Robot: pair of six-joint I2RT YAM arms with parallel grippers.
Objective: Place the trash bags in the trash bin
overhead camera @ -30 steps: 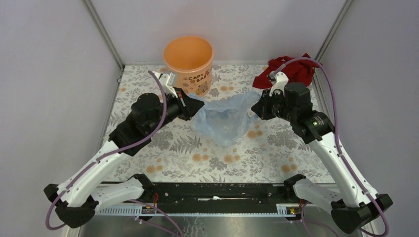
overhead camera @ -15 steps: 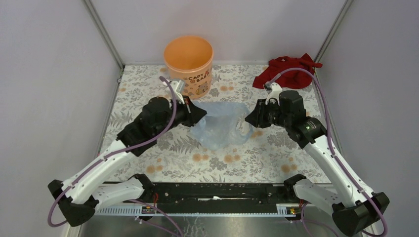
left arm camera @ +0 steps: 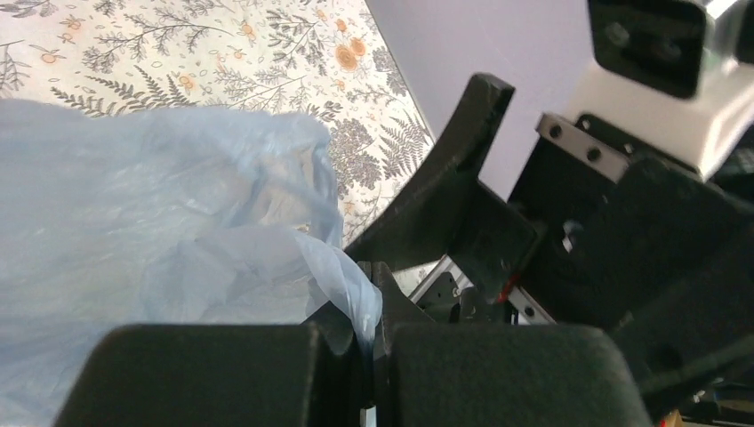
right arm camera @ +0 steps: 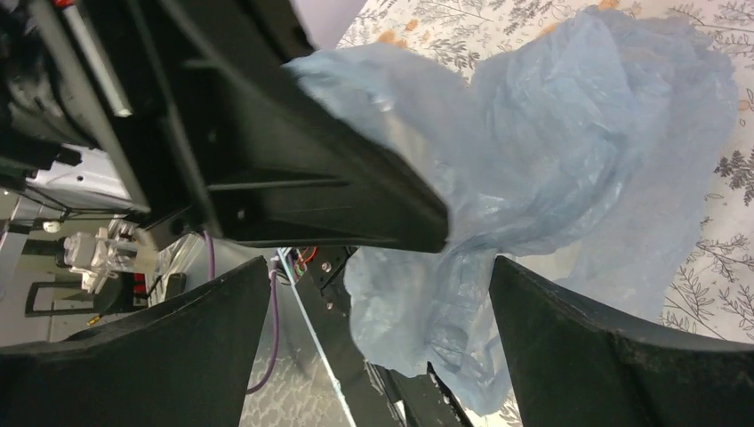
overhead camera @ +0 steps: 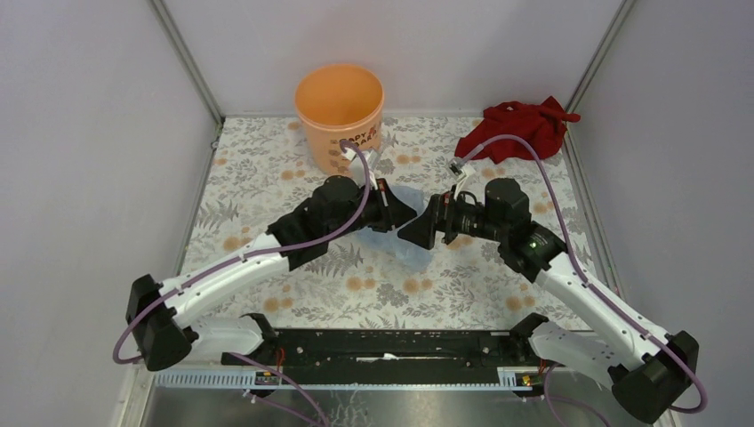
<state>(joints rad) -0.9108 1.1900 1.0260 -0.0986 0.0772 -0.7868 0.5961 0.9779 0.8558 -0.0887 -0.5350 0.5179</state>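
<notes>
Top external view: the left gripper and right gripper are seen tip to tip at mid-table, nearer than the trash bin. The trash bag is pinched by the left gripper; the right gripper is spread wide around the film.

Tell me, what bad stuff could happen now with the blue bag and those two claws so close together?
1. The left gripper pinches only a small fold of the thin trash bag, so it could slip out or tear when lifted.
2. The right gripper is open and almost against the left one. They might bump.
3. Most of the bag is loose, so it may catch on the rim of the trash bin instead of dropping in.
</notes>
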